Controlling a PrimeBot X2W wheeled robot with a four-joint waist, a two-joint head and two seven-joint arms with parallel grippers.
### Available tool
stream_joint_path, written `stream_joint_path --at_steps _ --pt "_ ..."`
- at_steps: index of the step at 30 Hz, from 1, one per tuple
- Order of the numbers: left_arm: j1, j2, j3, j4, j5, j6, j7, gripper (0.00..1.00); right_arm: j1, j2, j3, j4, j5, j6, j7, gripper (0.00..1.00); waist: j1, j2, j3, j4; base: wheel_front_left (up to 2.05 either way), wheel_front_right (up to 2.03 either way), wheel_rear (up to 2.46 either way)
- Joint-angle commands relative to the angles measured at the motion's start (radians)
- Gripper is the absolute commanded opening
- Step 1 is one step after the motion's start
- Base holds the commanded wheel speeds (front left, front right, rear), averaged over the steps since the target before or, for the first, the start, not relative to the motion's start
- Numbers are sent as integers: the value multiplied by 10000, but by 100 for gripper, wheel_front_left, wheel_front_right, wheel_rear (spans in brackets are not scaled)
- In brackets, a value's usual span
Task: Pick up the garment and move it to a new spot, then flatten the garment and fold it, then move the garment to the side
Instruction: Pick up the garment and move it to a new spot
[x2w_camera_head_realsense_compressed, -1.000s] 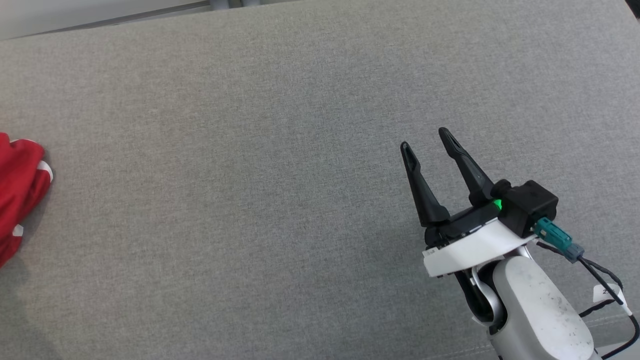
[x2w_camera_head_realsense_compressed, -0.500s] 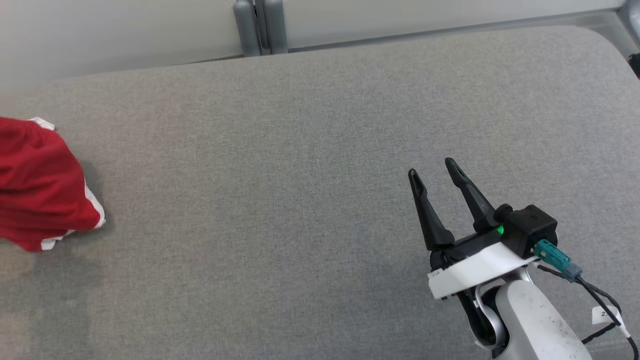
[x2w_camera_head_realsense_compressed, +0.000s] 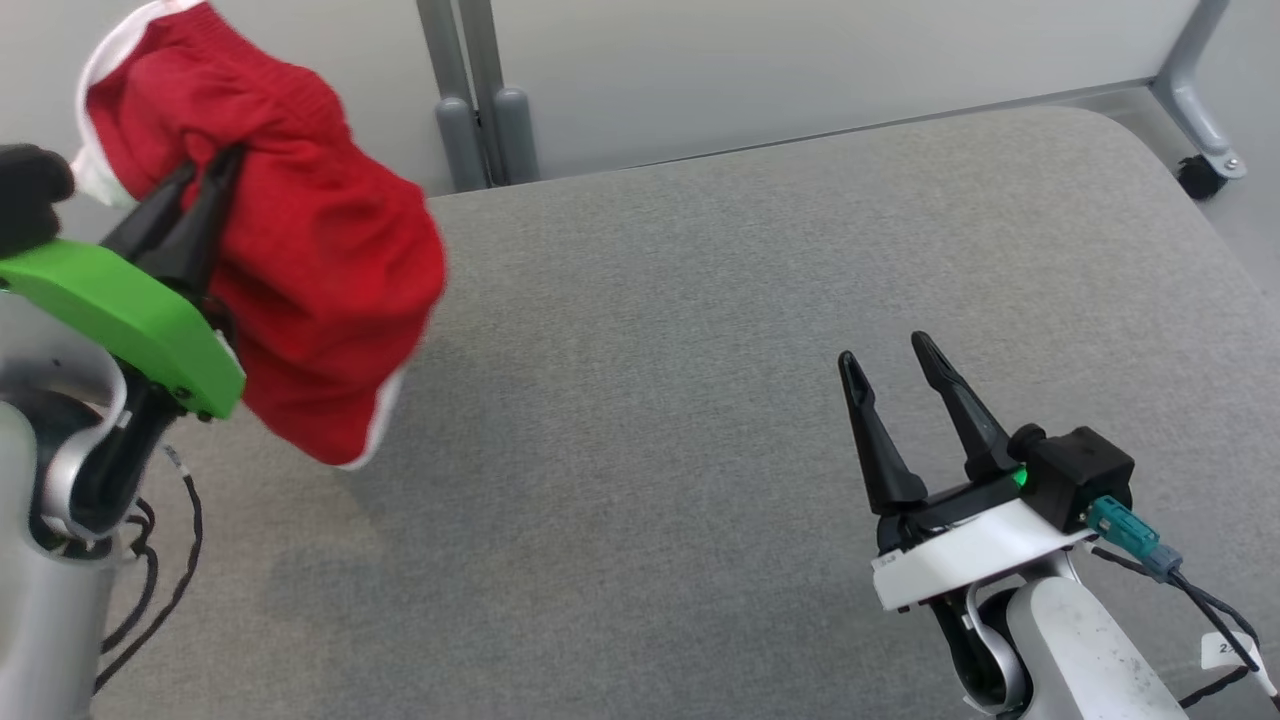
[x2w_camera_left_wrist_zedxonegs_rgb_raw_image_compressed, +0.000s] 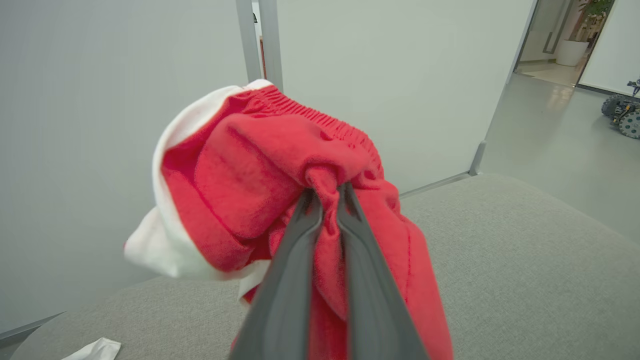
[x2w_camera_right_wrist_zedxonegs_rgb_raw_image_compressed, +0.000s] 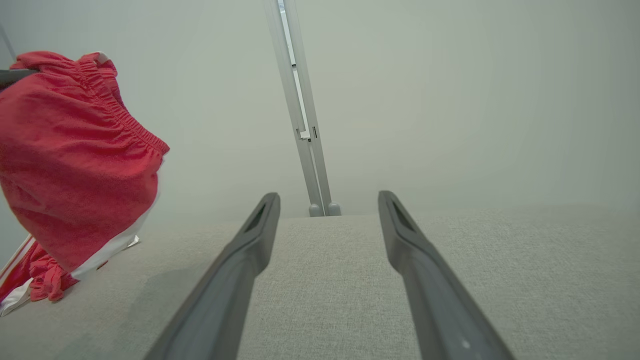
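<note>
The garment (x2w_camera_head_realsense_compressed: 310, 260) is red shorts with white trim and a ribbed waistband. It hangs bunched in the air over the left end of the grey padded table (x2w_camera_head_realsense_compressed: 700, 300). My left gripper (x2w_camera_head_realsense_compressed: 205, 170) is shut on a fold of the garment (x2w_camera_left_wrist_zedxonegs_rgb_raw_image_compressed: 280, 170), its fingers (x2w_camera_left_wrist_zedxonegs_rgb_raw_image_compressed: 300, 260) pinching red cloth near the waistband. The garment's lower hem dangles just above the table surface. My right gripper (x2w_camera_head_realsense_compressed: 882, 357) stands open over the table's right part, nothing between its fingers (x2w_camera_right_wrist_zedxonegs_rgb_raw_image_compressed: 255, 235). In the right wrist view the garment (x2w_camera_right_wrist_zedxonegs_rgb_raw_image_compressed: 75, 150) hangs at far left.
A grey metal post (x2w_camera_head_realsense_compressed: 470, 90) and pale wall panels stand behind the table. A caster leg (x2w_camera_head_realsense_compressed: 1200, 170) is at the far right corner. More red cloth (x2w_camera_right_wrist_zedxonegs_rgb_raw_image_compressed: 35, 280) lies low at the table's left edge. A white scrap (x2w_camera_left_wrist_zedxonegs_rgb_raw_image_compressed: 95, 348) rests on the table.
The head camera has tilted up and turned. The garment, earlier low at the left edge, is now lifted and carried rightward in my left gripper. The right gripper has stayed open.
</note>
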Motion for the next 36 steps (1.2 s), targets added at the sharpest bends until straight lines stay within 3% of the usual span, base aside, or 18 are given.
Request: stream_joint_path --at_steps 1,4,8,16,17,18,19,26,31,36 --pt "282 -85 -140 -248 167 97 -134 0 60 -17 7 -70 -31 -10 -33 100 0 0 26 -613 0 0 0" --pt "729 -594 -547 -520 421 252 -487 0 16 -15 15 -164 -31 -9 -33 100 0 0 181 -1068 0 0 0" --pt "1240 -1312 -999 119 707 410 -1383 0 5 81 -108 -231 161 -9 -33 100 0 0 469 -1541 0 0 0" --pt "1140 -2310 -2077 3772 1948 192 -3901 2 -60 172 -12 -567 603 -10 -33 100 0 0 780 -1949 0 0 0" --pt "1100 -2420 -2174 4215 2004 139 -4123 22 -34 203 -31 -544 679 -9 -33 100 0 0 788 -1954 0 0 0" --pt "1045 -2554 -2243 4728 2023 103 -4402 50 -30 231 -50 -524 744 -9 -33 100 0 0 797 -1947 0 0 0" --pt "968 -2628 -2295 5103 2071 66 -4628 100 -18 244 -55 -481 776 -9 -33 100 0 0 797 -1933 0 0 0" --pt "385 -2984 -2651 6731 2243 -140 -5812 100 56 297 -265 -264 1328 -9 -33 100 0 0 663 -1508 0 0 0" --pt "379 -2866 -2545 6603 2286 -102 -6174 100 46 -20 223 -247 1761 -5 -33 100 0 0 417 -1103 0 0 0" --pt "869 -2581 -2104 5883 2112 269 -6265 100 208 -75 -77 -470 2174 -9 -33 100 0 0 120 -738 0 0 0"
